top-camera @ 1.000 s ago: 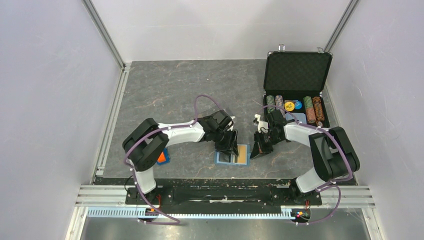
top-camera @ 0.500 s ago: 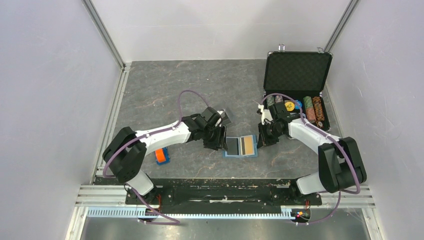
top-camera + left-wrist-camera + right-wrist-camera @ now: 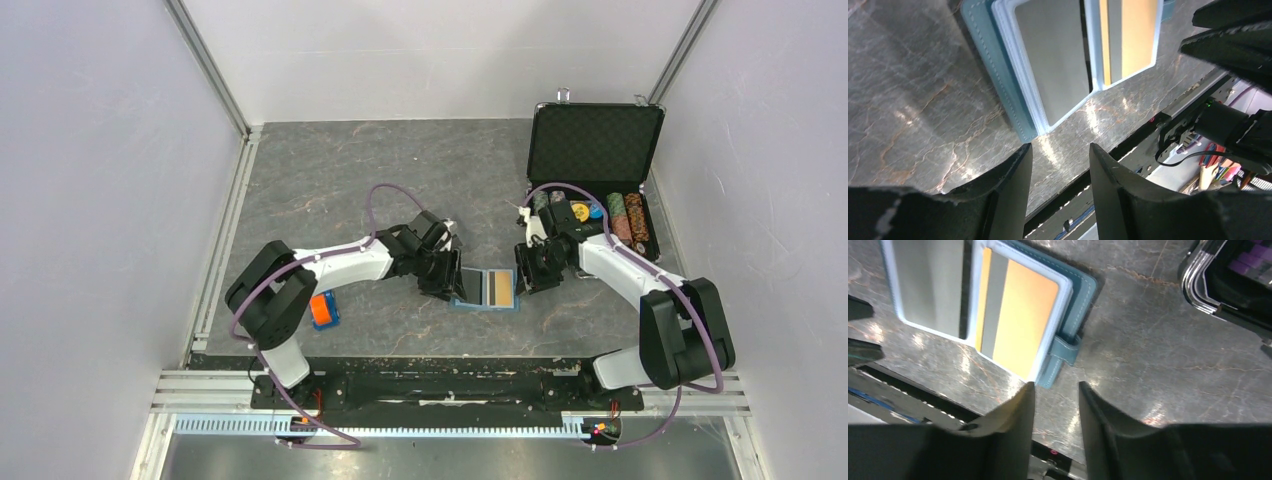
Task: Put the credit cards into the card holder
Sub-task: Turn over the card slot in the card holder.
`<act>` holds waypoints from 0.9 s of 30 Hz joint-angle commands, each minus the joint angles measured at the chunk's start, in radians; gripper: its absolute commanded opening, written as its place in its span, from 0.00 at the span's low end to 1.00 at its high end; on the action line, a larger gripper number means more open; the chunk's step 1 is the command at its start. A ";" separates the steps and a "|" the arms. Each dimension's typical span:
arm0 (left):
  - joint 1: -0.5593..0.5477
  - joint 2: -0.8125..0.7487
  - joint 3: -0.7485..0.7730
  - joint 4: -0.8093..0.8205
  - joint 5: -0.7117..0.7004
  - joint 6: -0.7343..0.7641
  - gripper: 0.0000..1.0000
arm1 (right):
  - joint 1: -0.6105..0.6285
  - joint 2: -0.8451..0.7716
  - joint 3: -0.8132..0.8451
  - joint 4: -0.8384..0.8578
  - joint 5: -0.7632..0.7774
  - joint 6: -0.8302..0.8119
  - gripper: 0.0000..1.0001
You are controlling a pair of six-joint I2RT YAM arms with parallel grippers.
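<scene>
Card holder (image 3: 485,290), teal, lay open at centre of the top view, orange credit card (image 3: 1020,322) pocketed; probably light, floppy at its fold, best pinched by an edge; left gripper (image 3: 1060,150) and right gripper (image 3: 1056,387) stood spread, empty.

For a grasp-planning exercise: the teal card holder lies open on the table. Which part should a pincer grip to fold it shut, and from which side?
Probably the snap tab of the card holder, approached from the right, where the right pincer hangs open. The holder lies flat, its faces offering no grip; only the tab juts out past its edge.
</scene>
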 commanded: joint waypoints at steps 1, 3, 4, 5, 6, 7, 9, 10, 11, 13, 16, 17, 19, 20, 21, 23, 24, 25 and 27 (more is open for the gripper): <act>0.002 0.028 0.074 0.037 0.047 -0.029 0.52 | 0.004 -0.014 0.001 -0.044 0.056 0.007 0.48; 0.002 0.037 0.082 0.037 0.047 -0.031 0.52 | 0.004 -0.028 0.002 -0.055 0.067 0.016 0.56; 0.002 0.039 0.085 0.037 0.047 -0.034 0.52 | 0.004 -0.042 0.003 -0.058 0.072 0.021 0.60; 0.002 0.040 0.090 0.039 0.048 -0.036 0.52 | 0.004 -0.055 0.007 -0.061 0.071 0.021 0.62; 0.002 0.042 0.094 0.041 0.049 -0.038 0.51 | 0.004 -0.067 0.011 -0.063 0.070 0.022 0.65; 0.002 0.044 0.097 0.040 0.050 -0.040 0.51 | 0.004 -0.073 0.019 -0.066 0.070 0.021 0.67; 0.002 0.046 0.108 0.039 0.048 -0.040 0.51 | 0.005 -0.079 0.042 -0.065 0.040 -0.002 0.67; 0.003 0.049 0.112 0.038 0.045 -0.044 0.50 | 0.005 -0.077 0.054 -0.060 0.018 -0.011 0.65; 0.003 0.049 0.114 0.040 0.040 -0.048 0.50 | 0.006 -0.073 0.065 -0.048 -0.011 -0.022 0.63; 0.006 0.051 0.115 0.047 0.033 -0.059 0.49 | 0.016 -0.052 0.094 -0.028 -0.071 -0.032 0.53; 0.017 0.057 0.113 0.054 0.021 -0.073 0.49 | 0.054 0.007 0.132 0.009 -0.140 -0.026 0.41; 0.023 0.061 0.112 0.054 0.019 -0.076 0.49 | 0.074 0.028 0.139 0.024 -0.152 -0.020 0.39; 0.038 0.071 0.113 0.052 0.012 -0.084 0.49 | 0.108 0.073 0.146 0.052 -0.173 -0.004 0.29; 0.043 0.079 0.115 0.046 0.012 -0.083 0.49 | 0.120 0.098 0.148 0.068 -0.176 0.001 0.25; 0.048 0.088 0.117 0.040 0.009 -0.080 0.49 | 0.134 0.121 0.146 0.083 -0.181 0.008 0.19; 0.054 0.109 0.116 0.040 0.009 -0.079 0.49 | 0.152 0.159 0.142 0.104 -0.178 0.017 0.13; 0.054 0.120 0.115 0.045 0.013 -0.078 0.49 | 0.156 0.172 0.137 0.114 -0.176 0.019 0.11; 0.054 0.127 0.114 0.053 0.018 -0.079 0.49 | 0.159 0.184 0.131 0.125 -0.175 0.022 0.09; 0.054 0.143 0.112 0.075 0.033 -0.085 0.49 | 0.162 0.198 0.121 0.147 -0.170 0.028 0.06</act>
